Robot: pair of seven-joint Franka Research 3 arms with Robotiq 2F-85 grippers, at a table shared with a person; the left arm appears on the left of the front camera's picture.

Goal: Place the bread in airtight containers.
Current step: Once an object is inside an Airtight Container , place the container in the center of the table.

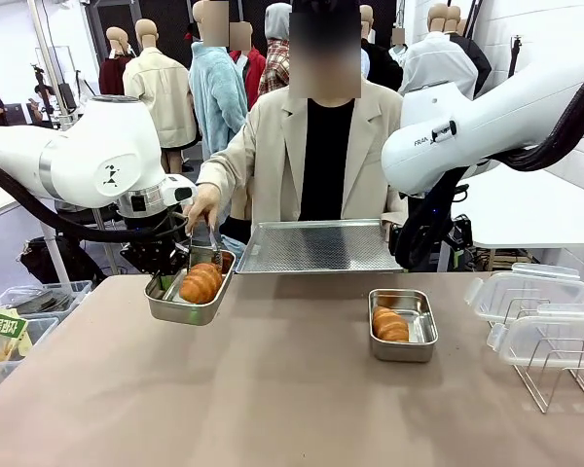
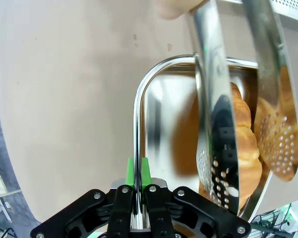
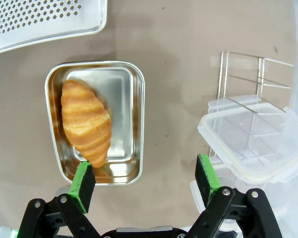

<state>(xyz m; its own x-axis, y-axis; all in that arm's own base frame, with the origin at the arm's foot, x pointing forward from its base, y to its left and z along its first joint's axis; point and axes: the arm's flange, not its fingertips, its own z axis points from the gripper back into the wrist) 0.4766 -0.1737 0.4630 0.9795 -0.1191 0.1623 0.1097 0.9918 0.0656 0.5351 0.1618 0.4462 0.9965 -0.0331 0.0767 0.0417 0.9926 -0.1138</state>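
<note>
My left gripper (image 2: 137,174) is shut on the rolled rim of a steel tin (image 2: 161,106), which it holds up slightly tilted above the table's left (image 1: 167,309). A person's hand (image 1: 202,206) holds steel tongs (image 2: 216,114) around a golden croissant (image 1: 201,282) inside this tin. The second tin (image 1: 423,336) stands right of centre with the other croissant (image 1: 390,324) lying in it. My right gripper (image 3: 145,177) hovers open above that tin's rim (image 3: 141,99) and its croissant (image 3: 85,121), touching neither.
A large perforated steel tray (image 1: 316,245) lies at the far edge in front of the person. Clear plastic lids (image 1: 526,292) and a wire rack (image 1: 555,365) stand at the right. Bins (image 1: 19,321) sit off the table's left side.
</note>
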